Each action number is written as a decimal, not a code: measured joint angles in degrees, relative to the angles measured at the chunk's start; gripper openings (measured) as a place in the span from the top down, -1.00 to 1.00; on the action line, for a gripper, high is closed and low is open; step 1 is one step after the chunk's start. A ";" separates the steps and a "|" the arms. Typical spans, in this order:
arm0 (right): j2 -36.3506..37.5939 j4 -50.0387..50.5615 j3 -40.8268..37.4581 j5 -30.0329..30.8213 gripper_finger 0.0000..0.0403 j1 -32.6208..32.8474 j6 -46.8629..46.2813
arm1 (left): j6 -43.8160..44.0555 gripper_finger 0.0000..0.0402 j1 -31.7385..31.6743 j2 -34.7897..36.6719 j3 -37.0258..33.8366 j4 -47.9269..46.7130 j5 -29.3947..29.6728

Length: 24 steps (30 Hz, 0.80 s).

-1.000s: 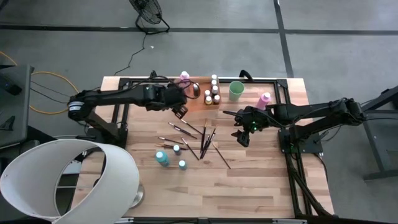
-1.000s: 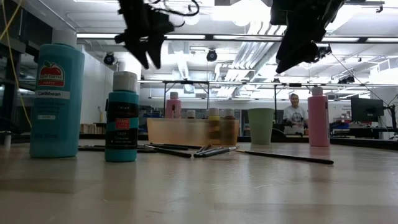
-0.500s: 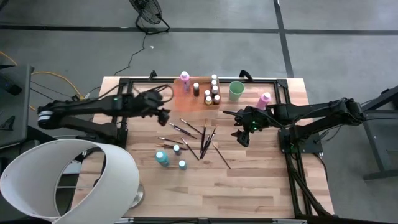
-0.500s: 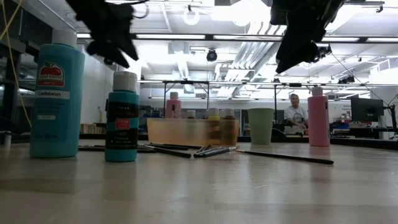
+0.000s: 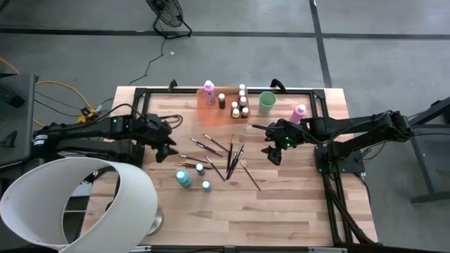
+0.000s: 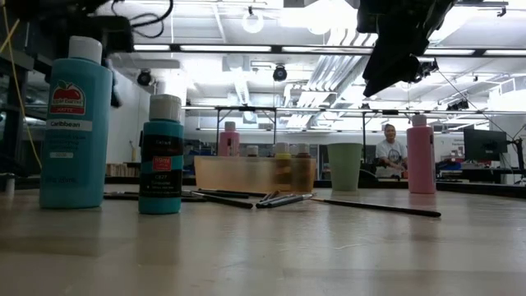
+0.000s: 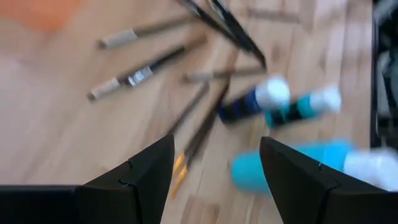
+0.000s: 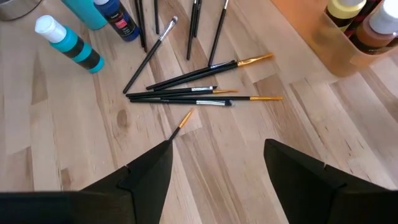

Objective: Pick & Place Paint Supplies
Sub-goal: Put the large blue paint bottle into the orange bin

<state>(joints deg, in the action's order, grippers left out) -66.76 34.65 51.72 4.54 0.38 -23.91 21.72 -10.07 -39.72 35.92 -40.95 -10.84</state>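
Note:
Several thin dark paintbrushes (image 5: 223, 156) lie scattered flat on the wooden table, also in the right wrist view (image 8: 193, 87). Near them stand a large teal bottle (image 5: 183, 179), a small dark bottle (image 5: 200, 169) and a small teal bottle (image 5: 206, 185). A pink bottle (image 5: 209, 88) and brown bottles (image 5: 239, 107) stand in the orange tray (image 5: 214, 112). Another pink bottle (image 5: 299, 112) stands at the right. My left gripper (image 5: 167, 146) hangs open, left of the brushes (image 7: 186, 134). My right gripper (image 5: 274, 156) hangs open, right of them.
A light green cup (image 5: 267, 102) stands beside the tray at the far side. A big white lampshade (image 5: 70, 204) covers the table's near left corner. A black frame (image 5: 140, 105) runs along the table's edges. Bare wood lies at the near side. A person sits in the room beyond.
My left gripper has drawn back from the tray's near edge toward the table's left edge and a little nearer, sinking and tipping as it went; its fingers stay open.

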 joint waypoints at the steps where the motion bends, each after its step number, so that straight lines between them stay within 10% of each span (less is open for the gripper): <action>1: 0.01 0.02 0.00 0.00 -0.22 0.00 -0.01 | -1.40 -0.16 0.00 0.01 -0.46 -1.43 -1.22; 24: 0.00 1.99 0.00 -0.17 -0.22 0.00 -1.12 | -9.47 -0.16 10.94 -7.95 -8.72 8.08 -11.65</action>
<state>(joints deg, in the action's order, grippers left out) -66.76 36.65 51.72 4.36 0.38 -25.04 12.25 0.88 -47.67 27.20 -32.87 -22.50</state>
